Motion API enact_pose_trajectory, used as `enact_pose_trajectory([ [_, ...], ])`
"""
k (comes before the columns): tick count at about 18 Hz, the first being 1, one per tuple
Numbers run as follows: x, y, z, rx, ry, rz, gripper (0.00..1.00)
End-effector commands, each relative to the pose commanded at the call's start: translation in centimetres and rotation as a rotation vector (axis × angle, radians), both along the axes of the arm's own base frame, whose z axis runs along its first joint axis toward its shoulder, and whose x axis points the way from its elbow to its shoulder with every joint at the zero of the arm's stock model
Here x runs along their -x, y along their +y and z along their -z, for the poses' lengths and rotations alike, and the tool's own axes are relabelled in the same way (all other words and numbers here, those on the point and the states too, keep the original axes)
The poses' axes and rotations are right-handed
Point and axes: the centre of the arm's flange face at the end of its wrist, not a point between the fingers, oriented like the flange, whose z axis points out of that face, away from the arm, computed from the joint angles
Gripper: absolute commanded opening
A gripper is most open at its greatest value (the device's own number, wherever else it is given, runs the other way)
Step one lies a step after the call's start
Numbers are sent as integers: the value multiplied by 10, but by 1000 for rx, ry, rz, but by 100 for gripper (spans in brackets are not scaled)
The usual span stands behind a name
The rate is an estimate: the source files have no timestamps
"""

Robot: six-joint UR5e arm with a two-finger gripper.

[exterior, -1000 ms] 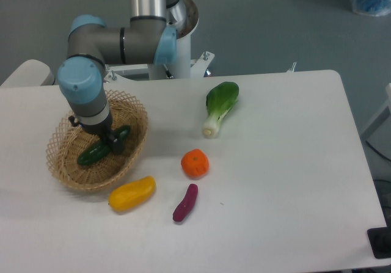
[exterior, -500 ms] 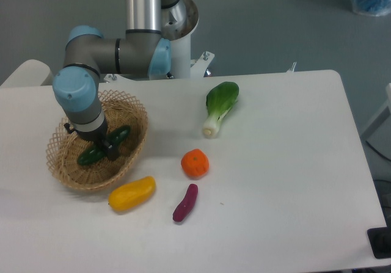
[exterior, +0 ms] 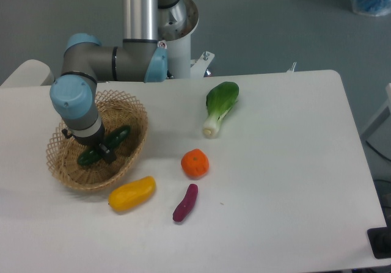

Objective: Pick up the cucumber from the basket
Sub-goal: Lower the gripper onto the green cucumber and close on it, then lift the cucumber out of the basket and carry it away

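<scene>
The dark green cucumber lies slantwise inside the tan wicker basket at the table's left. My gripper reaches down into the basket and sits right on the cucumber's middle, hiding that part. The cucumber's two ends stick out on either side of the dark fingers. The fingers are small and dark against the cucumber, so their gap does not show. The cucumber rests on the basket floor.
A yellow pepper lies just in front of the basket. Further right lie a purple eggplant, an orange fruit and a bok choy. The arm's base column stands behind the basket.
The wrist has shifted left and slightly lower over the basket. The fingertips have stayed at the cucumber's middle, and the cucumber has barely moved.
</scene>
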Motion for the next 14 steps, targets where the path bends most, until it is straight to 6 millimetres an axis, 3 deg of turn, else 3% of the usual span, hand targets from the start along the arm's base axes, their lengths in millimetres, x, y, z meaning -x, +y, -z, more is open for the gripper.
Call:
enact_pose_trajectory([
  [3, 0, 1, -3, -4, 1, -14, 36],
  [5, 1, 5, -10, -13, 2, -17, 22],
  [10, 12, 6, -28, -40, 9, -28, 22],
  [14, 47, 4, -56, -77, 13, -80, 22],
])
